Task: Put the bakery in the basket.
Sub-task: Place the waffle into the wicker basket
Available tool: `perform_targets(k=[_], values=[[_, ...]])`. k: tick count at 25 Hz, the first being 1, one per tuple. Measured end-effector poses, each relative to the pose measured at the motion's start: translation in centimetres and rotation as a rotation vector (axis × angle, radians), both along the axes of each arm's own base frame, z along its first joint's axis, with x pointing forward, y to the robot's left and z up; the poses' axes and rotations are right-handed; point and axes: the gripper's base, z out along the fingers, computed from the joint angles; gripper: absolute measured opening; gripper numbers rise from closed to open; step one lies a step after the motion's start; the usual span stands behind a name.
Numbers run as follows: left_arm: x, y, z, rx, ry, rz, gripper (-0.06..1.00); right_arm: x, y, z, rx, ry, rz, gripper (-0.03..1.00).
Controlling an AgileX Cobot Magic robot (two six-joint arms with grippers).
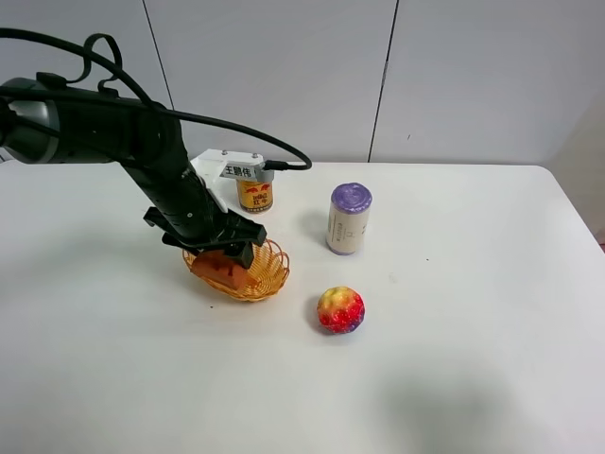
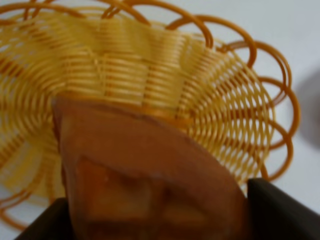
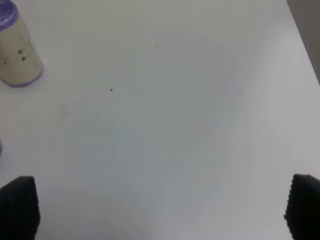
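Observation:
The bakery (image 1: pixel 219 268) is an orange-brown waffle wedge, held low inside the basket (image 1: pixel 274 271), a light orange woven basket left of the table's middle. My left gripper (image 1: pixel 223 252) is shut on the wedge from above. In the left wrist view the wedge (image 2: pixel 145 185) fills the foreground between the two dark fingers (image 2: pixel 280 210), with the basket's weave (image 2: pixel 200 90) right behind it. I cannot tell whether the wedge touches the basket floor. My right gripper (image 3: pixel 160 210) is open and empty over bare table, and it is out of the exterior high view.
A yellow-red can (image 1: pixel 254 194) stands just behind the basket, partly hidden by the white camera housing on my left arm. A purple-lidded can (image 1: pixel 348 218) stands right of it and shows in the right wrist view (image 3: pixel 15 50). A red-yellow-purple ball fruit (image 1: pixel 340 309) lies right of the basket.

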Motion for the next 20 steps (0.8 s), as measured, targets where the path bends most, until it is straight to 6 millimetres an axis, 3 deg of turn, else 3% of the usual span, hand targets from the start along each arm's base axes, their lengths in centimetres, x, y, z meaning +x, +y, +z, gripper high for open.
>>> perform_targets(k=[10,15,20], values=[[1.0,-0.5,-1.8,-0.014,-0.023,0.007,0.68,0.0,0.0,0.0,0.000,0.000,0.000,0.99],[1.2,-0.7,-1.7,-0.026,-0.058,0.004,0.93,0.0,0.0,0.0,0.000,0.000,0.000,0.99],[1.6,-0.8,-1.5,-0.047,-0.104,0.015,0.96,0.0,0.0,0.0,0.000,0.000,0.000,0.99]])
